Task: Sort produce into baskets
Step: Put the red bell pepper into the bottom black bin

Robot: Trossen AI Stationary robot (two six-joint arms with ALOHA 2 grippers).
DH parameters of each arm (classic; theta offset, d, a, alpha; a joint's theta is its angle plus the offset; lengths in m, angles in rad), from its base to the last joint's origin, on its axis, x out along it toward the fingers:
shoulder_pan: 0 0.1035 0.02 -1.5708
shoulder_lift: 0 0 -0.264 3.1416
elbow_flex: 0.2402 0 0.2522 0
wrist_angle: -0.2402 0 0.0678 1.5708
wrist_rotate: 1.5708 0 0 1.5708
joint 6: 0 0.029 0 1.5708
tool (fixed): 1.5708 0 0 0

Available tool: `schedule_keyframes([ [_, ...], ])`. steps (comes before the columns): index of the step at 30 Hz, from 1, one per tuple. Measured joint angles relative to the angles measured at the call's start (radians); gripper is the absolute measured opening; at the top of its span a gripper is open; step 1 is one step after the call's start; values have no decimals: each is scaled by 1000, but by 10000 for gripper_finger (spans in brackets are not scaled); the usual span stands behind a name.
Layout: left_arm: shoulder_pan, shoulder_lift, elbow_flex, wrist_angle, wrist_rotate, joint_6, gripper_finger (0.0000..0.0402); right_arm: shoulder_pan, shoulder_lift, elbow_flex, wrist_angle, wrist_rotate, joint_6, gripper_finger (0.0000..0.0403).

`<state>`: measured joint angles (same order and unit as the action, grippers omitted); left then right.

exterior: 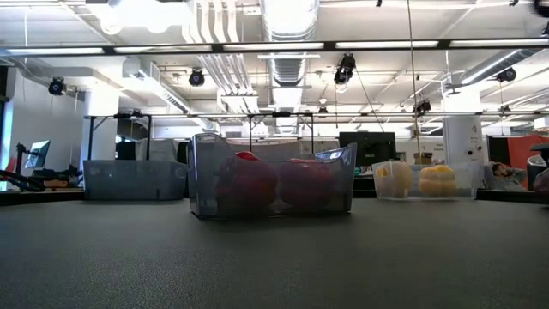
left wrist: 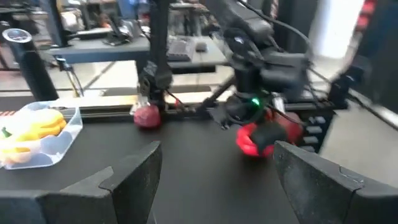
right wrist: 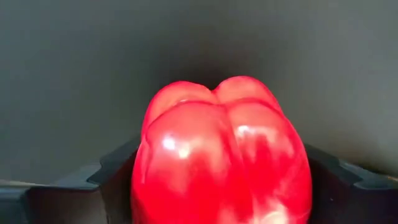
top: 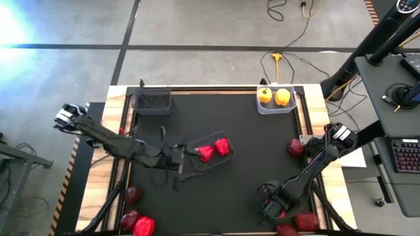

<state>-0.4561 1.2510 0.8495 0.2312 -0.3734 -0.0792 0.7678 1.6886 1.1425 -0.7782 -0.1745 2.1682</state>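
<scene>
Right claw (top: 272,208), lower right of the high view, pinches a red pepper (right wrist: 221,155) for sorting; left claw (left wrist: 214,180) stands spread beside the clear tub (top: 211,154) at centre, which holds two red peppers.

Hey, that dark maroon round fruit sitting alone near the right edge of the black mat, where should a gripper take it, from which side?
Grip the dark maroon round fruit across its widest middle, coming straight down from above. It is rounded and stands free on the black mat, but the side rail runs close beside it, so a sideways approach looks cramped.
</scene>
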Motion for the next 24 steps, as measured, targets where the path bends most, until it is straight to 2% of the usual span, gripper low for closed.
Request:
schedule_keyframes([
  [3, -66, -83, 4, -116, -1, -1, 290, -67, -3, 41, -7, 102, -137, 307],
  [6, -130, -130, -13, -172, -9, 1, 290, -158, -9, 100, -1, 271, -340, 307],
  [9, -166, -140, -27, -200, -82, 9, 290, -261, -13, 168, 0, 445, -600, 307],
  [11, -172, -139, -30, -218, -141, 11, 290, -331, -12, 213, 6, 511, -764, 307],
  [15, -167, -138, -31, -240, -221, -3, 290, -468, 10, 254, 48, 512, -1034, 307],
  [21, -166, -140, -32, -240, -227, 25, 290, -608, 54, 241, 239, 513, -1381, 309],
  [24, -166, -140, -32, -240, -227, 25, 290, -649, 103, 237, 299, 444, -1512, 342],
])
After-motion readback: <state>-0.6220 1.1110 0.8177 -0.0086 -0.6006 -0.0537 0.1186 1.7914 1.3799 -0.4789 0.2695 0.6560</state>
